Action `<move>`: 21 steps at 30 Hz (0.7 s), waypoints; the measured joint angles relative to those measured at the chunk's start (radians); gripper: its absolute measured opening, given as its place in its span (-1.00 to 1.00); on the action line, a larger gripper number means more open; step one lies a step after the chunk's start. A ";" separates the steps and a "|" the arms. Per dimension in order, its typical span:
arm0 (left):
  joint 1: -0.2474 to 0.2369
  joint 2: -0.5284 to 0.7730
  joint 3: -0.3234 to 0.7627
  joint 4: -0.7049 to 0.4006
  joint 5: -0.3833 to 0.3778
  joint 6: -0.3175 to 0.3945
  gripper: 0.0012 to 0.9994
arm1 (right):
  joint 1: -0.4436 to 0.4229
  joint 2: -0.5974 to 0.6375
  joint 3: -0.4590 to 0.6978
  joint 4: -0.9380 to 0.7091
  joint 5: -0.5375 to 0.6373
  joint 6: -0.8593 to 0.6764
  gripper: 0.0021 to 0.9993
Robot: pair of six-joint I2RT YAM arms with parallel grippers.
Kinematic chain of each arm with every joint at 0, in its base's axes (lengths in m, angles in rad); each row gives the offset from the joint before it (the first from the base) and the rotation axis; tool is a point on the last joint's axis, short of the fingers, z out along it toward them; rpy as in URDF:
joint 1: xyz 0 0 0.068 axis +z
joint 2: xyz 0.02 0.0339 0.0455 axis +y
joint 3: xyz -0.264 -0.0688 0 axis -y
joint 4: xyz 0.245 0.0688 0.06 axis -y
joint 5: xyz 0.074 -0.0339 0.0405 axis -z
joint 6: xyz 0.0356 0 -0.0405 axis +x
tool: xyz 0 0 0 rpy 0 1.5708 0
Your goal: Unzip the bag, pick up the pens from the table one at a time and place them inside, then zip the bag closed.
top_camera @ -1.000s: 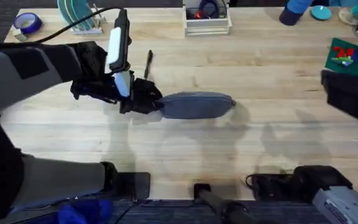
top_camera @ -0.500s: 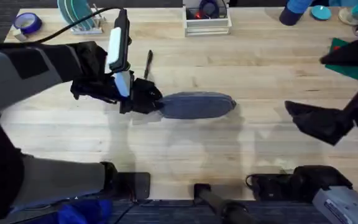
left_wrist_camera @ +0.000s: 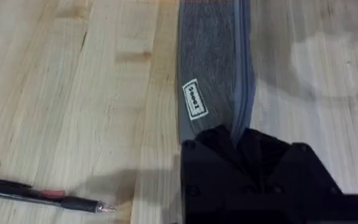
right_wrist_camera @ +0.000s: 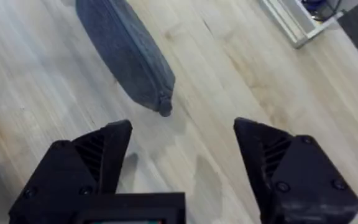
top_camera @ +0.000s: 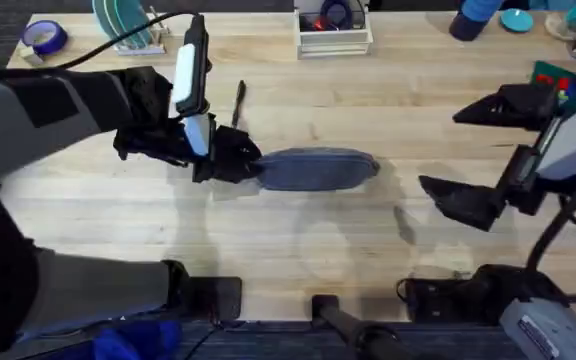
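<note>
The blue-grey bag (top_camera: 320, 169) lies lengthwise mid-table, its zipper closed along the length. My left gripper (top_camera: 236, 162) is shut on the bag's left end; the left wrist view shows the black fingers (left_wrist_camera: 225, 146) clamped over the fabric and zipper seam of the bag (left_wrist_camera: 213, 68). One black pen (top_camera: 239, 102) lies just behind that gripper, also seen as the pen (left_wrist_camera: 45, 198) beside the bag. My right gripper (top_camera: 440, 150) hovers open to the right of the bag, a short gap away. In the right wrist view, the bag's right end (right_wrist_camera: 129, 59) lies beyond the open right gripper (right_wrist_camera: 184, 127).
A white wire tray (top_camera: 334, 38) stands at the back centre. A blue tape roll (top_camera: 43, 38) and a rack of teal plates (top_camera: 126, 24) sit at the back left. Coloured bricks on a green plate (top_camera: 566, 85) are at the far right. Bare wood lies in front of the bag.
The right arm has swung in from the right edge toward the bag's right end, fingers open. The left gripper and the bag have stayed put.
</note>
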 joint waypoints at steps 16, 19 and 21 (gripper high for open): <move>0.000 0.000 0.000 0.000 0.000 0.000 -0.92 | -0.116 0.391 -0.089 0.059 -0.256 -0.404 0.99; 0.000 0.000 0.000 0.000 0.000 0.000 -0.92 | -0.116 0.489 -0.089 0.093 -0.275 -0.468 0.99; 0.000 0.000 0.000 0.000 0.000 0.000 -0.92 | -0.114 0.544 -0.089 0.113 -0.285 -0.493 0.99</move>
